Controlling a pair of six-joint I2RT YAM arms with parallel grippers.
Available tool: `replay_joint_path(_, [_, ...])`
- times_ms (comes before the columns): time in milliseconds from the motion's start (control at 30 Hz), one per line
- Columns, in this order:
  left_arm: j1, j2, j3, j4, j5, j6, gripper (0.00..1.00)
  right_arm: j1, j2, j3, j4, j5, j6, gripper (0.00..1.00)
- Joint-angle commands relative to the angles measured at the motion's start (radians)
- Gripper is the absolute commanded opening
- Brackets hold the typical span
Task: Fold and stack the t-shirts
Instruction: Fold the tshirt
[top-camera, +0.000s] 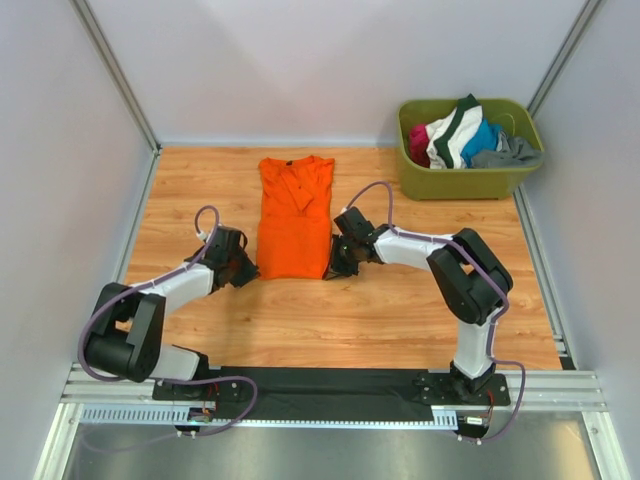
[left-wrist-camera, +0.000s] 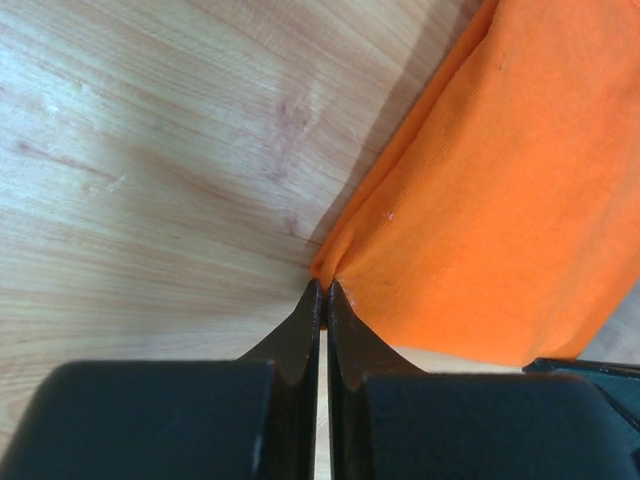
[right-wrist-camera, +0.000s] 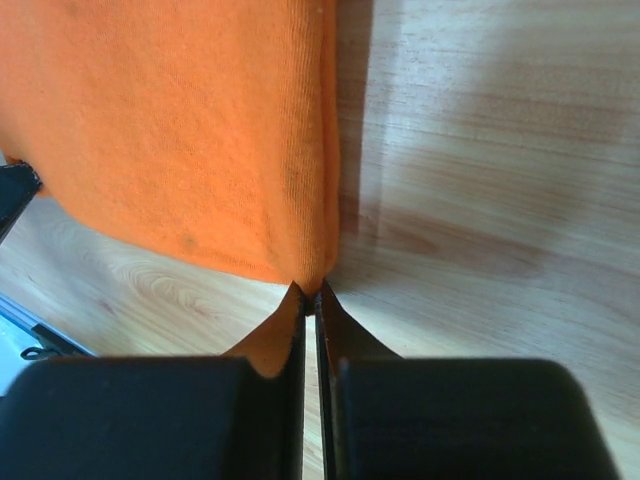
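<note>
An orange t-shirt (top-camera: 294, 215) lies on the wooden table (top-camera: 340, 320), folded lengthwise into a narrow strip with its collar at the far end. My left gripper (top-camera: 250, 271) is at its near left corner, shut on the cloth; in the left wrist view the orange t-shirt (left-wrist-camera: 500, 200) has its corner pinched between my left gripper (left-wrist-camera: 326, 285) tips. My right gripper (top-camera: 334, 270) is at the near right corner, and in the right wrist view my right gripper (right-wrist-camera: 311, 291) is shut on the orange t-shirt (right-wrist-camera: 180, 130) corner.
An olive-green tub (top-camera: 470, 178) stands at the back right of the table, holding several crumpled garments (top-camera: 462, 138) in white, blue, pink and grey. Grey walls enclose the table on three sides. A metal rail (top-camera: 330, 395) with the arm bases runs along the near edge.
</note>
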Motion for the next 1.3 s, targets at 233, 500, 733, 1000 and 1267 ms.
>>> replay_joint_path(233, [-0.177, -0.261, -0.099, -0.305, -0.111, -0.147, 0.0, 0.028, -0.182, -0.22, -0.099, 0.073, -0.065, 0.0])
replay_joint_path(500, [-0.399, -0.638, -0.202, -0.655, -0.173, -0.407, 0.0, 0.241, -0.41, -0.435, -0.141, 0.122, 0.065, 0.0])
replay_joint_path(733, [-0.76, -0.732, -0.136, -0.97, -0.278, -0.763, 0.0, 0.419, -0.59, -0.523, -0.208, 0.21, 0.218, 0.0])
replay_joint_path(1000, [-0.914, -0.582, 0.076, -1.164, -0.421, -0.919, 0.0, 0.497, -0.819, -0.466, -0.389, 0.414, 0.33, 0.0])
replay_joint_path(1267, [-0.765, -0.601, 0.243, -1.131, -0.61, -0.75, 0.0, 0.428, -0.788, -0.247, -0.504, 0.621, 0.177, 0.0])
